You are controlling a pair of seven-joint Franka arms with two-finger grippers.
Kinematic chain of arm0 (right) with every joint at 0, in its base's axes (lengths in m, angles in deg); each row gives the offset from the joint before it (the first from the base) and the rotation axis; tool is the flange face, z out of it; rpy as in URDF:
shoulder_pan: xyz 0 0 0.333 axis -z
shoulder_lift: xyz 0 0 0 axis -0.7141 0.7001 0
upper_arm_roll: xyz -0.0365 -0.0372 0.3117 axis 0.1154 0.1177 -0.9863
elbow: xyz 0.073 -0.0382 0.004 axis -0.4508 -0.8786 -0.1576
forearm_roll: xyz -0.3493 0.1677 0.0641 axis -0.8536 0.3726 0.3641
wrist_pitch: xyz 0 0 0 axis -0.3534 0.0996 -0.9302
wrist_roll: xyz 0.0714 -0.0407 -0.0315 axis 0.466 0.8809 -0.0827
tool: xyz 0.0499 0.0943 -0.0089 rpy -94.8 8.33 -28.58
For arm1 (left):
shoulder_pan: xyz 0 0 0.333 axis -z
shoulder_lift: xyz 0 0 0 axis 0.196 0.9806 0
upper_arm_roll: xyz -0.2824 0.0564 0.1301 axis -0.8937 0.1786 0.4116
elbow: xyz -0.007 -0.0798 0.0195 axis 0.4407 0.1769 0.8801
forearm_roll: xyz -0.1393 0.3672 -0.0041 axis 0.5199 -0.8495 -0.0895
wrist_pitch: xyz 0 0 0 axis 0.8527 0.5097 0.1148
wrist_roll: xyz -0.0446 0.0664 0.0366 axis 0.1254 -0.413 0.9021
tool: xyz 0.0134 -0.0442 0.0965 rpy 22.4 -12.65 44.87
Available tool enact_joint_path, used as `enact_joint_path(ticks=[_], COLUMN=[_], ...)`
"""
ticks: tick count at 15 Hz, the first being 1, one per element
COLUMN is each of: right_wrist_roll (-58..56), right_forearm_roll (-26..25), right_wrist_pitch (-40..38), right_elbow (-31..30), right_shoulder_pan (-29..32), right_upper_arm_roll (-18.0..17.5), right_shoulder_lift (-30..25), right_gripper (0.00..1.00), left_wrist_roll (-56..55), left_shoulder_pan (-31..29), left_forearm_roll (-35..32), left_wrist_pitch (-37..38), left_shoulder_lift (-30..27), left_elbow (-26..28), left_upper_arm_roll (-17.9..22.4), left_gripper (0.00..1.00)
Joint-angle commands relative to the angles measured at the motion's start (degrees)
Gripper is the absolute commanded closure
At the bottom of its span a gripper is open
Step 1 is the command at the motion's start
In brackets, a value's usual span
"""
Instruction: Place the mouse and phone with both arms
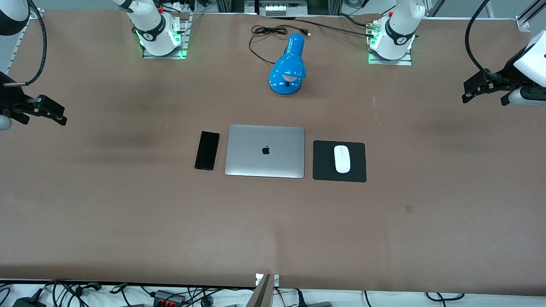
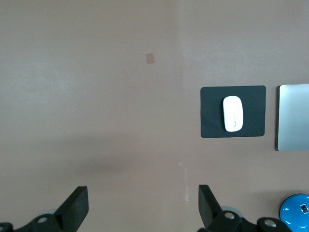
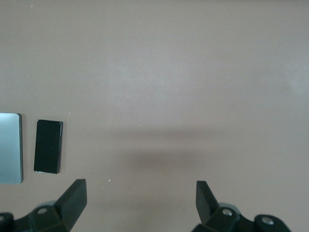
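The white mouse (image 1: pixel 342 159) lies on a square black pad (image 1: pixel 324 170) beside the closed laptop, toward the left arm's end; it also shows in the left wrist view (image 2: pixel 232 113). The black phone (image 1: pixel 207 150) lies flat on the table beside the laptop, toward the right arm's end, and shows in the right wrist view (image 3: pixel 48 146). My left gripper (image 1: pixel 486 91) (image 2: pixel 143 205) is open and empty, up over bare table at the left arm's end. My right gripper (image 1: pixel 45 113) (image 3: pixel 141 203) is open and empty, up over bare table at the right arm's end.
A closed silver laptop (image 1: pixel 265 151) lies between phone and pad. A blue desk lamp (image 1: pixel 288 66) with a black cord stands farther from the front camera than the laptop. Brown table (image 1: pixel 128 213) spreads wide around them.
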Motion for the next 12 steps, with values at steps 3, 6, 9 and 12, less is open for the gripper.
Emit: enact_joint_path(ticks=[3, 6, 9, 12], right_wrist_roll=[-0.6, -0.6, -0.6, -0.7], right_forearm_roll=[1.0, 1.0, 1.0, 1.7], right_wrist_pitch=[-1.0, -1.0, -1.0, -1.2], right_elbow=[0.4, 0.4, 0.4, 0.4], right_shoulder_pan=[-0.3, -0.4, 0.9, 3.3], right_upper_arm_roll=[-0.1, -0.1, -0.2, -2.9], right_shoulder_lift=[-0.6, -0.6, -0.7, -0.8], right_gripper=[0.00, 0.00, 0.00, 0.00], left_wrist_roll=[-0.2, -0.3, -0.3, -0.3], left_shoulder_pan=[0.1, 0.1, 0.1, -0.6], left_forearm_roll=[0.5, 0.4, 0.4, 0.5], left_wrist_pitch=[1.4, 1.5, 1.5, 1.5], left_shoulder_lift=[1.3, 1.2, 1.2, 1.3], left_elbow=[-2.3, -2.3, -2.3, -2.3], left_upper_arm_roll=[-0.2, -1.0, -1.1, -1.0], left_gripper=[0.00, 0.00, 0.00, 0.00])
